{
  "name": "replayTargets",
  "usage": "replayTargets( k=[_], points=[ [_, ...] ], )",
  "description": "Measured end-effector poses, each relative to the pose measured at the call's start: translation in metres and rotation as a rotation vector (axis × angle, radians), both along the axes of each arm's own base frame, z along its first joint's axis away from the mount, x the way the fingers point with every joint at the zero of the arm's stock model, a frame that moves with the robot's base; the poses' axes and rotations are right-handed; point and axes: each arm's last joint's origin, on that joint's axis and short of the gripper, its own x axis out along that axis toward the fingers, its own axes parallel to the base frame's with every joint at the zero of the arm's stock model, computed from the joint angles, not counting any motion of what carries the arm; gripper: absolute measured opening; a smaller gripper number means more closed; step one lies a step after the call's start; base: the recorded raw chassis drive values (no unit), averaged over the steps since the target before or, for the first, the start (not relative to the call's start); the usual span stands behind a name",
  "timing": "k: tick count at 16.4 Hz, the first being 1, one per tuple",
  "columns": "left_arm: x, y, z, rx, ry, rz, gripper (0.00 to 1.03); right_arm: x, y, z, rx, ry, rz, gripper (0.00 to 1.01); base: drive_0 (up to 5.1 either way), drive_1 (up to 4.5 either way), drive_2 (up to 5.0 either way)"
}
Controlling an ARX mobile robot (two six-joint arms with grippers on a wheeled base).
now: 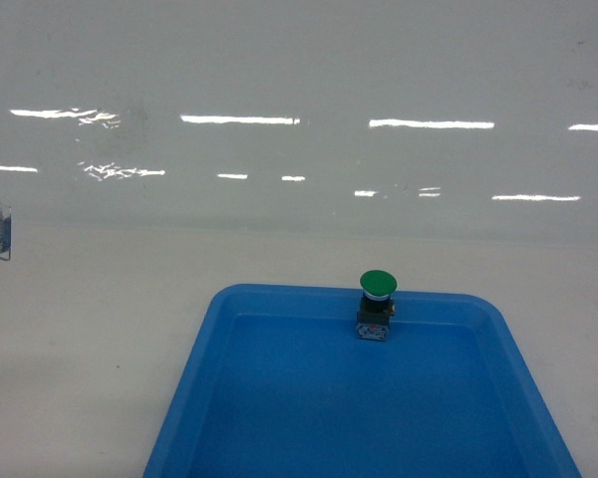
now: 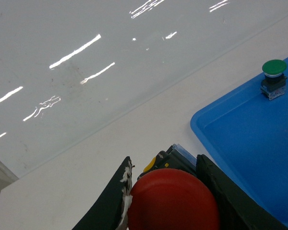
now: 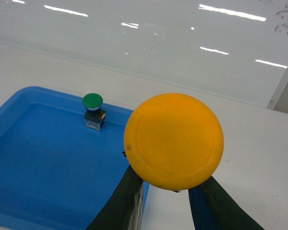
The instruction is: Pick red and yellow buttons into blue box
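both wanted buttons are up off the table, the red button clamped in the left gripper and the yellow button in the right gripper, leaving only the drop into the blue box in view, while the green button sits at twelve o'clock in that same shallow box.

Looks like a lab or test bench, not a home: plain white tabletop w/ a glossy white wall right behind it, reflecting strip lights. On the tabletop, a shallow blue tray w/ a green push-button switch at its far rim.
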Motion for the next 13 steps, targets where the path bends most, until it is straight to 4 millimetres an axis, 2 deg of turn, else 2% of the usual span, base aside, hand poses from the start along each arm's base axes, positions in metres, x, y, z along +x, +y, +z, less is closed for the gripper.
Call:
replayTargets(
  k=[13],
  points=[
    [0.0,0.0005,0.0,0.001,0.0,0.004,0.33,-0.0005,-0.0001,-0.0016,-0.001,0.004,-0.002,0.2,0.0,0.0,0.0]
  ],
)
